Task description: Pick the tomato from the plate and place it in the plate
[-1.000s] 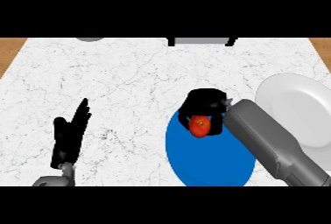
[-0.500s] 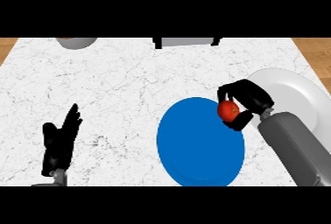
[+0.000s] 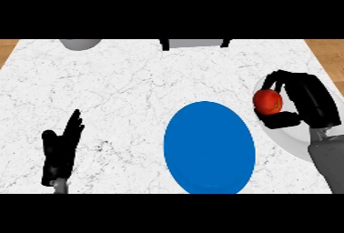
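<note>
At the lower left of the frame you see your left hand [image 3: 60, 152] resting over the white marbled worktop [image 3: 134, 91], fingers straight and pointing up, holding nothing. Just right of the lower centre lies the blue plate [image 3: 209, 148], a tall oval with its surface bare. At the lower right your grey right forearm [image 3: 328, 159] comes in from the edge, and above it, at mid-right, your right hand [image 3: 306, 102] is curled round the red tomato [image 3: 267, 101], fingers arching over its top and the thumb beneath it. The tomato sits in that grasp over the left part of the white plate [image 3: 287, 139], which runs off toward the right edge and is largely covered by the hand and forearm; you cannot tell whether the tomato touches the plate. The white plate lies just beside the blue one, apart from it. Along the top edge, a grey round object [image 3: 80, 43] shows at the upper left and a grey box-like object [image 3: 194, 43] at the upper centre, both cut off.
</note>
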`<state>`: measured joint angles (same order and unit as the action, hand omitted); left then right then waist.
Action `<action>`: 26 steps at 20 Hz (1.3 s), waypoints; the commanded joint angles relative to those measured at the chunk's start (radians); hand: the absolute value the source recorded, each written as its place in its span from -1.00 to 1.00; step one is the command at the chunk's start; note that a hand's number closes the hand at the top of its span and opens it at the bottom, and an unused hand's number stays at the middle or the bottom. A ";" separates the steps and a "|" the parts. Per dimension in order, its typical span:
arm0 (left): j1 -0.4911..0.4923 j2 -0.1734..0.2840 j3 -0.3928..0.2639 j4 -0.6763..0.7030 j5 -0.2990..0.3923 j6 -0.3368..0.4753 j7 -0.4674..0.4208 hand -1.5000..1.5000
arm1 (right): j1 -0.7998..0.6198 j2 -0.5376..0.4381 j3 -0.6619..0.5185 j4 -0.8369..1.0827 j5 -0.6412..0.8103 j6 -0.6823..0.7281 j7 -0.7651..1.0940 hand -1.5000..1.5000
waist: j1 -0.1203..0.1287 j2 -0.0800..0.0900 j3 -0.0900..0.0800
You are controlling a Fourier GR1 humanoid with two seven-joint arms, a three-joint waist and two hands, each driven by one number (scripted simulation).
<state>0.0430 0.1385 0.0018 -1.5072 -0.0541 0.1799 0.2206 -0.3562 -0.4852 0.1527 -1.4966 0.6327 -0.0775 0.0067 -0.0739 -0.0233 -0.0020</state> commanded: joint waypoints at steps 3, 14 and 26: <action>-0.031 -0.003 -0.006 0.042 -0.005 -0.017 -0.022 0.00 | 0.198 -0.075 -0.142 -0.340 -0.039 0.034 0.218 1.00 | 0.036 0.015 0.001; -0.077 -0.024 -0.028 0.025 -0.031 -0.033 0.006 0.00 | 0.058 -0.085 -0.301 -0.018 -0.027 0.090 0.142 1.00 | 0.084 0.025 0.002; -0.068 -0.028 0.004 0.099 -0.034 -0.038 -0.070 0.00 | 0.031 -0.122 -0.314 0.312 -0.026 0.224 -0.023 1.00 | 0.079 0.024 0.002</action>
<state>-0.0527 0.1031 -0.0111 -1.4378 -0.0879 0.1457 0.2017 -0.3187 -0.6019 -0.1687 -1.2264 0.6219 0.0686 -0.0098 0.0080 0.0021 0.0008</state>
